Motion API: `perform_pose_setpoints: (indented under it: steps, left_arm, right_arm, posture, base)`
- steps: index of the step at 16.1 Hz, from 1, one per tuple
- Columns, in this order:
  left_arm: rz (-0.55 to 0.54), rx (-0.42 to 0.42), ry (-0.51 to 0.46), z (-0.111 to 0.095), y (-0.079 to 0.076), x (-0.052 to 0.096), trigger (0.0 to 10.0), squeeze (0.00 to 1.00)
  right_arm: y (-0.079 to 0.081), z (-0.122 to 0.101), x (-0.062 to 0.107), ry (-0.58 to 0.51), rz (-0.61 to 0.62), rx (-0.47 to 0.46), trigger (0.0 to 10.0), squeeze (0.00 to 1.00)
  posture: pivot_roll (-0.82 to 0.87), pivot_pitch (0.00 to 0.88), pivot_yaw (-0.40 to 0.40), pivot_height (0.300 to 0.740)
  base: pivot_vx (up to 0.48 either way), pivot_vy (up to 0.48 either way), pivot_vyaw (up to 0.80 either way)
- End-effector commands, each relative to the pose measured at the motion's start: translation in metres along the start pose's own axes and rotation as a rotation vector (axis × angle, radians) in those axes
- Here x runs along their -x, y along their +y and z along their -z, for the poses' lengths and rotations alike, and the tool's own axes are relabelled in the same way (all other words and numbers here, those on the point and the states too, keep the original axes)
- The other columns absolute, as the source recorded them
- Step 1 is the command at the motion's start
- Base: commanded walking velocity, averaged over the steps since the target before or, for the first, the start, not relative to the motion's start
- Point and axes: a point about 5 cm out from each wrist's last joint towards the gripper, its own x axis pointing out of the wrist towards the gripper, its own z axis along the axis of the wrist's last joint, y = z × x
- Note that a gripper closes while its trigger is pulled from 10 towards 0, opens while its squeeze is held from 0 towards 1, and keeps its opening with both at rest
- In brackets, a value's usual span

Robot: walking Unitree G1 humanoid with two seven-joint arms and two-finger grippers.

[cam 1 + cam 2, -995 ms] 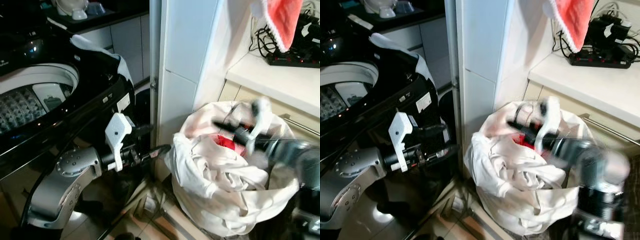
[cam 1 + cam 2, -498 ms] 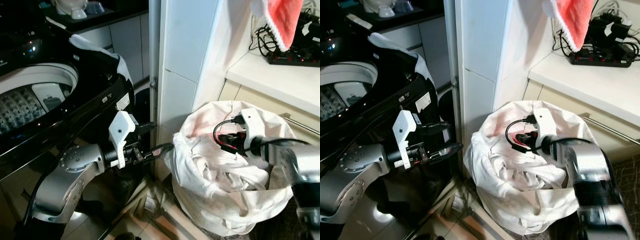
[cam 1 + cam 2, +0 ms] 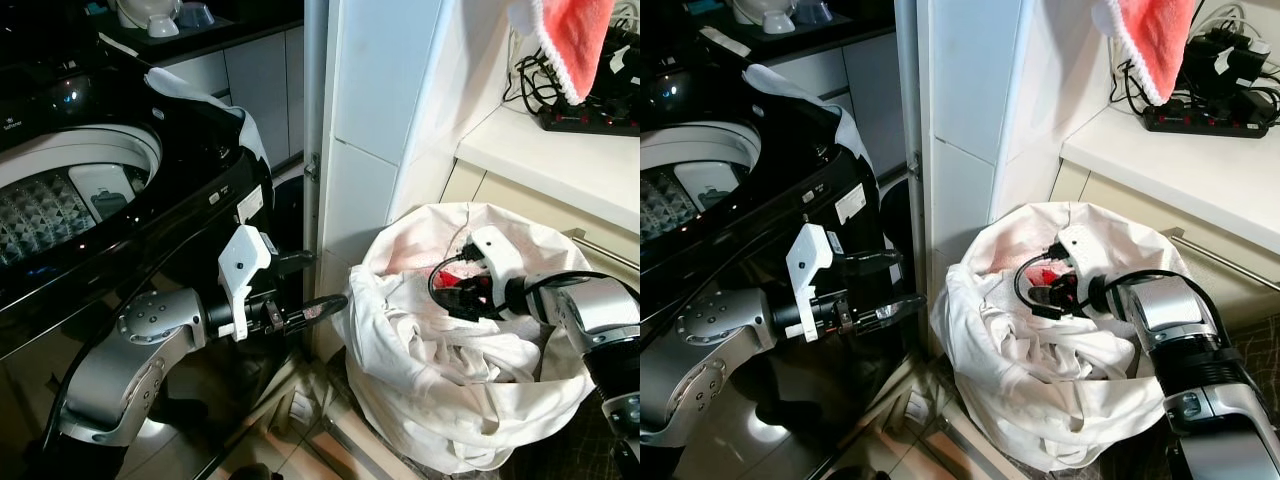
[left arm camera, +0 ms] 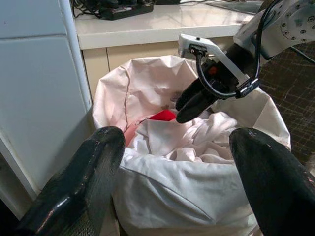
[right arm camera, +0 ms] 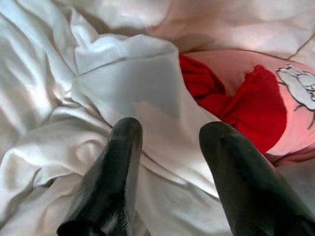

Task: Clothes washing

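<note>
Peeking beside right gripper [image 5: 167, 147]: red garment [image 5: 246, 98]

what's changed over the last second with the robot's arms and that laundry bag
The right gripper swung down into the laundry bag and now sits with its fingers open against the white clothes, beside the red garment; it has not taken hold of anything. The left gripper has stayed open beside the bag, in front of the washing machine. The bag and clothes lie as before.
</note>
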Motion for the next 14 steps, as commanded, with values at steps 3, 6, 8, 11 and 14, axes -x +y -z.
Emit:
perform_pose_setpoints:
  steps: [3,6,8,11,14]
  left_arm:
    - [0.027,-0.001,0.0,-0.002,-0.003,-0.001,10.0,0.0]
    - [0.04,0.0,0.001,-0.004,-0.004,-0.002,10.0,0.0]
    - [0.042,0.001,0.002,-0.004,-0.004,-0.002,10.0,0.0]
    - [0.045,0.003,0.006,-0.004,-0.005,-0.002,10.0,0.0]
    - [0.05,0.005,0.011,-0.003,-0.005,-0.002,10.0,0.0]
  right_arm:
    - [0.006,-0.007,-0.005,0.008,-0.039,0.04,10.0,1.0]
    - [0.015,-0.002,-0.017,0.026,-0.069,0.038,10.0,1.0]
    - [0.017,-0.002,-0.019,0.034,-0.083,0.04,10.0,1.0]
    - [0.019,0.004,-0.025,0.079,-0.076,0.08,10.0,1.0]
    - [0.018,0.012,-0.028,0.12,-0.053,0.108,10.0,1.0]
  posture:
    - [0.02,0.0,-0.016,0.74]
    - [0.02,0.0,-0.009,0.74]
    - [0.02,0.0,-0.009,0.74]
    - [0.02,0.0,-0.012,0.74]
    - [0.02,0.0,-0.01,0.74]
  base:
    - [0.0,0.0,0.0]
    - [0.0,0.0,0.0]
    - [0.0,0.0,0.0]
    - [0.0,0.0,0.0]
    - [0.0,0.0,0.0]
